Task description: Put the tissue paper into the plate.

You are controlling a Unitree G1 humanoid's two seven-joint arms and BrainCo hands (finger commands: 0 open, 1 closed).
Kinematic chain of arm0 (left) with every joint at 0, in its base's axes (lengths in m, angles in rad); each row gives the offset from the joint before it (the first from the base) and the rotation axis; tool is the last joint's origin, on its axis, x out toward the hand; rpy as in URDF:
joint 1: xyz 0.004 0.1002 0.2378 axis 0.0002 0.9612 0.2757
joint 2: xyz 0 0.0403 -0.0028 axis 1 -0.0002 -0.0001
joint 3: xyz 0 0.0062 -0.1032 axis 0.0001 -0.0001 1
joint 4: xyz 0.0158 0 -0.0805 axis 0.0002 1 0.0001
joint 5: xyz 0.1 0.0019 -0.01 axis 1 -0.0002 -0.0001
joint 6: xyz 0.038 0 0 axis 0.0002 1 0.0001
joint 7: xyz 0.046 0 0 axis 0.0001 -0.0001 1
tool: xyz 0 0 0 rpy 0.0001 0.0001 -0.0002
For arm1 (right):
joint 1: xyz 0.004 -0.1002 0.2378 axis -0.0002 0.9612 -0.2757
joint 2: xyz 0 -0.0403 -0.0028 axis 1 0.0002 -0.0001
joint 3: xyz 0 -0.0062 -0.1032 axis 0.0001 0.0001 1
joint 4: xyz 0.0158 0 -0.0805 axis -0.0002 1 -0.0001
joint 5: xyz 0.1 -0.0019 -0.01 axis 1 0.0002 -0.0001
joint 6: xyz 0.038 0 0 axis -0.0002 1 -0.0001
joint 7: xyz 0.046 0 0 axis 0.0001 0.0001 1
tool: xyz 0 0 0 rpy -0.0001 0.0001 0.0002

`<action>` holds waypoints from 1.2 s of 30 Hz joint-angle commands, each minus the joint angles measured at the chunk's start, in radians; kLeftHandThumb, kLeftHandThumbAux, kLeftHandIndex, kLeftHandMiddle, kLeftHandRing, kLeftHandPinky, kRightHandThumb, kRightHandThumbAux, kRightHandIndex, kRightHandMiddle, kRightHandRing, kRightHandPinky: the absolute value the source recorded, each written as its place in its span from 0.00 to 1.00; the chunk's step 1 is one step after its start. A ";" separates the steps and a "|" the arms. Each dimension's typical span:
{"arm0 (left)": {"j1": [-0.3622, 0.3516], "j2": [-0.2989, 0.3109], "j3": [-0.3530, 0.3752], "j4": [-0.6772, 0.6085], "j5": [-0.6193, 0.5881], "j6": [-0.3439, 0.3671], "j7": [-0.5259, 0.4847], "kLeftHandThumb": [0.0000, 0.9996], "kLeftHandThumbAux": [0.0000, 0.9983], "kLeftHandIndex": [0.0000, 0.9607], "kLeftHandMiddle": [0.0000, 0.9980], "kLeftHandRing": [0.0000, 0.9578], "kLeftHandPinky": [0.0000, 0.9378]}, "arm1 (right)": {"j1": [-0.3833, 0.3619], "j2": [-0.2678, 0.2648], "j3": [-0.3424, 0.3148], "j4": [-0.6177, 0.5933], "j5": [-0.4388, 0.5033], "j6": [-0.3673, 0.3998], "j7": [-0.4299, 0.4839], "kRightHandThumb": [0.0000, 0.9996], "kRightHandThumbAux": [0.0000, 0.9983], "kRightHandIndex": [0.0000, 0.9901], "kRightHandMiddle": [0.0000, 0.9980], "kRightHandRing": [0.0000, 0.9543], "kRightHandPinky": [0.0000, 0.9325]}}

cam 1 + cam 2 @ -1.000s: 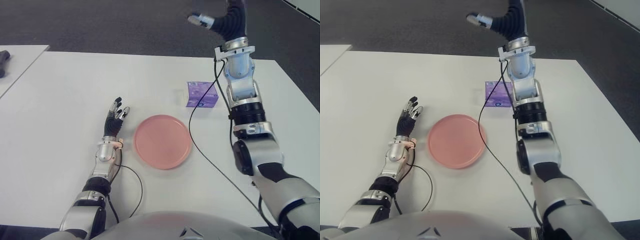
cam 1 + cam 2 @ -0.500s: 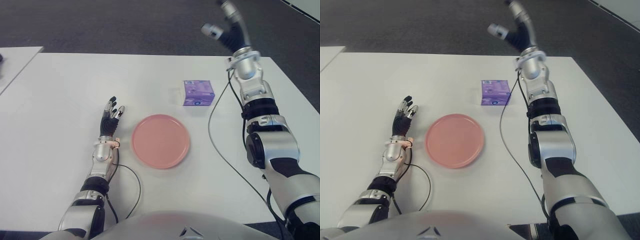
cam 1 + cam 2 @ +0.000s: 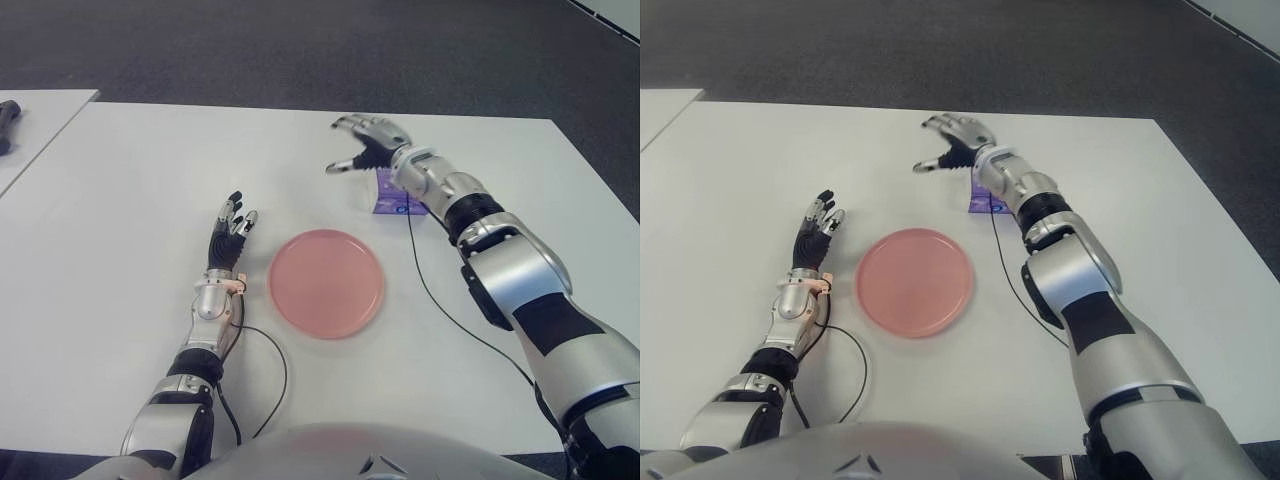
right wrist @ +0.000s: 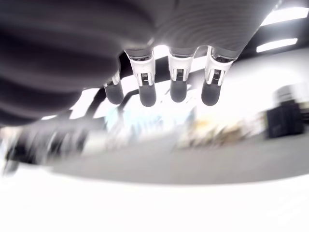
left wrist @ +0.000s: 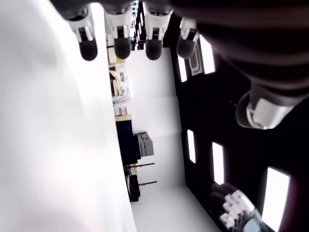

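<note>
A white worktop (image 3: 120,180) is carrying a pink plate (image 3: 325,283) near its front edge, with the purple tissue paper pack (image 3: 982,197) lying toward the far edge, apparently beneath the right wrist. The right hand (image 3: 365,143) is hovering spread and empty past the pack during the approach step; the next move calls for lowering and closing on it. The left hand (image 3: 229,236) is showing beside the plate's left, fingers extended.

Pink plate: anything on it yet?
No. The pink plate shows bare. The purple tissue pack sits on the white table beyond it, partly covered by the right hand's wrist.

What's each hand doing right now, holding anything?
Left hand: open, empty, left of the plate.
Right hand: open, empty, above the tissue pack.
</note>
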 commanded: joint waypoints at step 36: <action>0.062 0.001 -0.001 -0.015 0.000 0.066 -0.007 0.00 0.44 0.00 0.00 0.00 0.00 | 0.013 -0.075 0.090 0.058 0.019 0.126 0.004 0.41 0.22 0.00 0.00 0.00 0.00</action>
